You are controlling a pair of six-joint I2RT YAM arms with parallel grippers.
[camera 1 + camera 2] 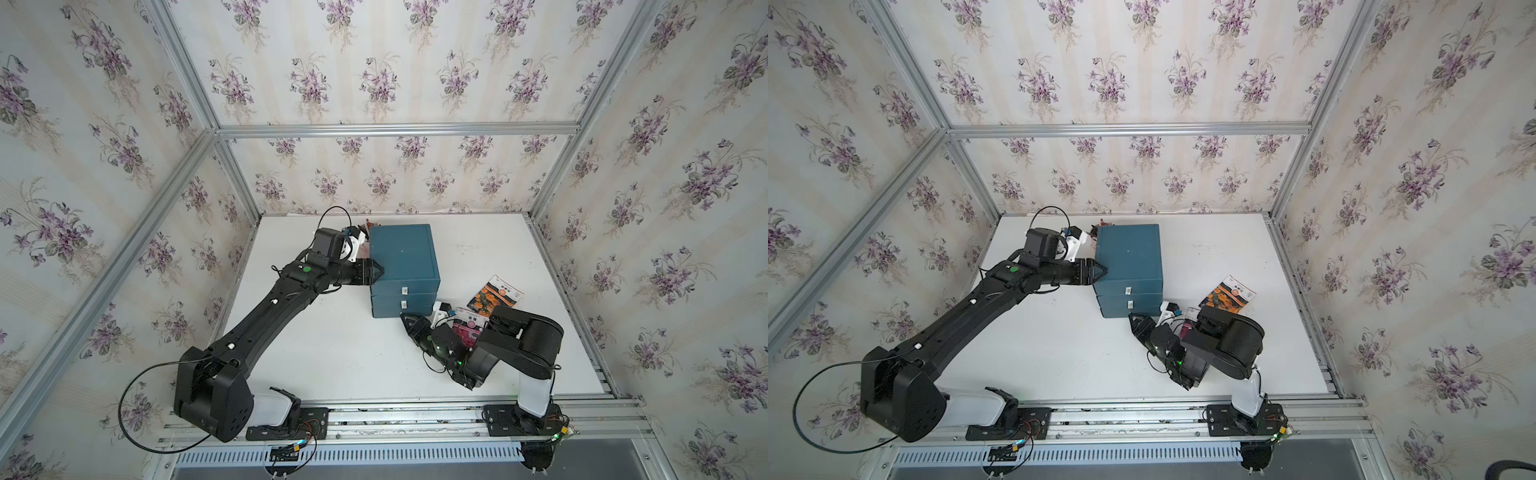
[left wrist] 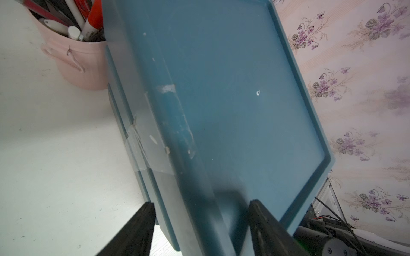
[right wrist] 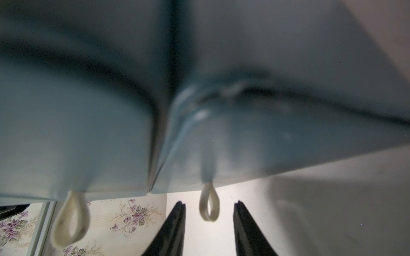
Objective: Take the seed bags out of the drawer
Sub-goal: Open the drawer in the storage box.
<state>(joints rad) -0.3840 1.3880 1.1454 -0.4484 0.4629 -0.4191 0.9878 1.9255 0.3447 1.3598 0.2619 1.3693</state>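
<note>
Right wrist view: noted right gripper point(image 3: 209, 202) parted astride drawer's white loop pull point(image 3: 202, 205), not touching. Found marigold packet point(image 1: 494, 297) and pink packet point(image 1: 467, 330) out on table point(image 1: 332, 353), just right of that gripper. Third unseen, judged inside. Farther left, left gripper point(image 1: 376, 270) astride drawer unit point(image 1: 405, 253) edge; grip unclear.

Both top views give us the whole table point(image 1: 332, 353) from high at the front. L wrist cam sits close over the drawer unit point(image 2: 221, 88); R cam, blurred, seems almost against its fronts.
</note>
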